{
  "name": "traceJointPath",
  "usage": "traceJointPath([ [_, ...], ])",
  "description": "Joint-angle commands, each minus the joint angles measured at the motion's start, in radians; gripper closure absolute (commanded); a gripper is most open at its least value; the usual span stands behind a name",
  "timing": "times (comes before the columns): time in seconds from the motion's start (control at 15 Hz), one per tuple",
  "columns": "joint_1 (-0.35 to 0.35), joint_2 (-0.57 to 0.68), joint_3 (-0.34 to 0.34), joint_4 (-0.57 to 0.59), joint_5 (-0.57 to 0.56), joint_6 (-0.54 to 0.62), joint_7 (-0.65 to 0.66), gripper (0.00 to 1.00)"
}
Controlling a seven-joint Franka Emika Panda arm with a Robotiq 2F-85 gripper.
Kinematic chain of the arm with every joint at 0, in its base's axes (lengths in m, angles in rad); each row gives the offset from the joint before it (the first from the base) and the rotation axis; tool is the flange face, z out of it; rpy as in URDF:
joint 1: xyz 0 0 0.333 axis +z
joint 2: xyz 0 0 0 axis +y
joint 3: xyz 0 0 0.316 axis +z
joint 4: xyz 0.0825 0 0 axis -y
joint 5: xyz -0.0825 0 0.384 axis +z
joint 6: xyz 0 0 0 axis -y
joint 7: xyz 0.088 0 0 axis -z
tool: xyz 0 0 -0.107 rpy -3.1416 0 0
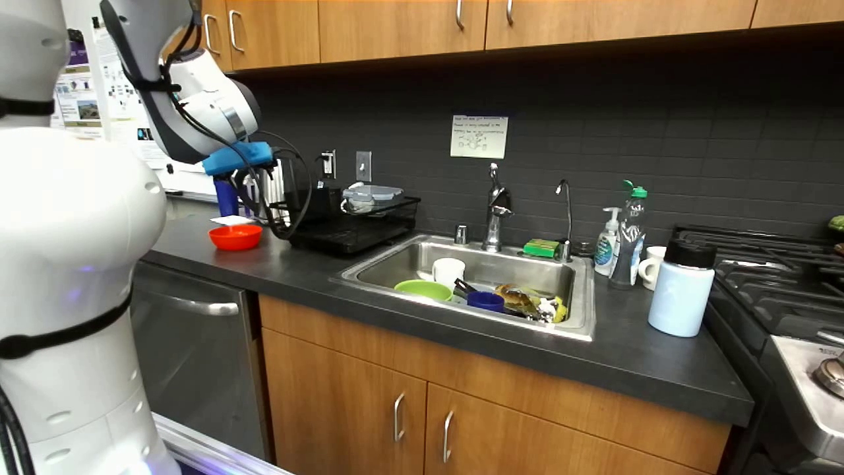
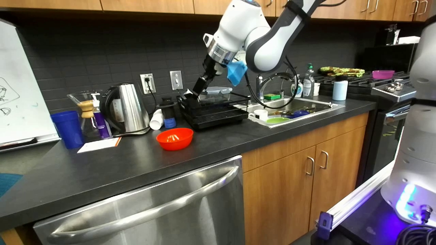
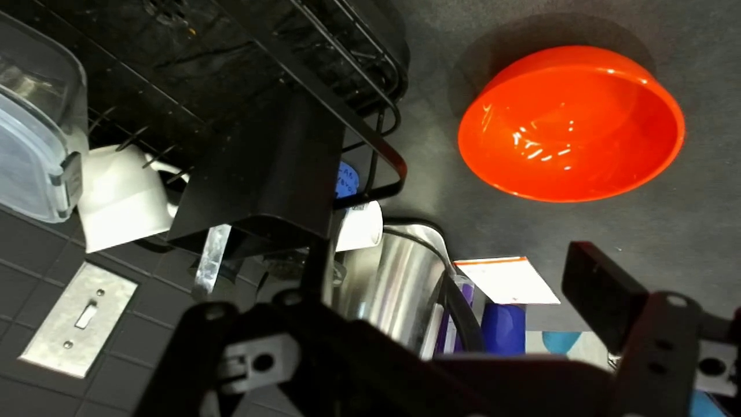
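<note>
My gripper (image 3: pixel 460 278) is open, with its dark fingers spread wide in the wrist view and nothing seen between them. In an exterior view the gripper (image 2: pixel 199 86) points down above the left end of the black dish rack (image 2: pixel 218 117). It is nearest the rack's black utensil holder (image 3: pixel 272 168); whether a finger touches it I cannot tell. A flat silver piece (image 3: pixel 212 258) sticks out of the holder. A white mug (image 3: pixel 124 194) and a clear lidded container (image 3: pixel 35 133) are in the rack. An orange-red bowl (image 3: pixel 570 124) stands upright on the counter beside the rack and looks empty.
A steel kettle (image 2: pixel 131 109), blue cup (image 2: pixel 68 129), purple bottle (image 2: pixel 102 124) and white card (image 2: pixel 98 144) are left of the rack. The sink (image 1: pixel 580 316) holds a white mug (image 1: pixel 448 272), green bowl (image 1: pixel 422 289) and blue cup (image 1: pixel 485 301). Upper cabinets (image 1: pixel 402 30) overhang.
</note>
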Motion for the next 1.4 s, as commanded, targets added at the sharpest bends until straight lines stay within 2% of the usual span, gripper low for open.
traceJointPath([
  [0.0,-0.001,-0.004,-0.009,0.06,-0.111,0.011,0.101,0.0],
  [0.33,0.018,0.046,0.005,0.216,-0.374,-0.027,0.264,0.0],
  [0.8,0.087,0.187,0.001,0.424,-0.787,-0.156,0.609,0.0],
  [1.07,0.121,0.266,0.002,0.486,-0.893,-0.259,0.73,0.0],
  [1.33,0.148,0.317,0.0,0.518,-0.899,-0.385,0.794,0.0],
])
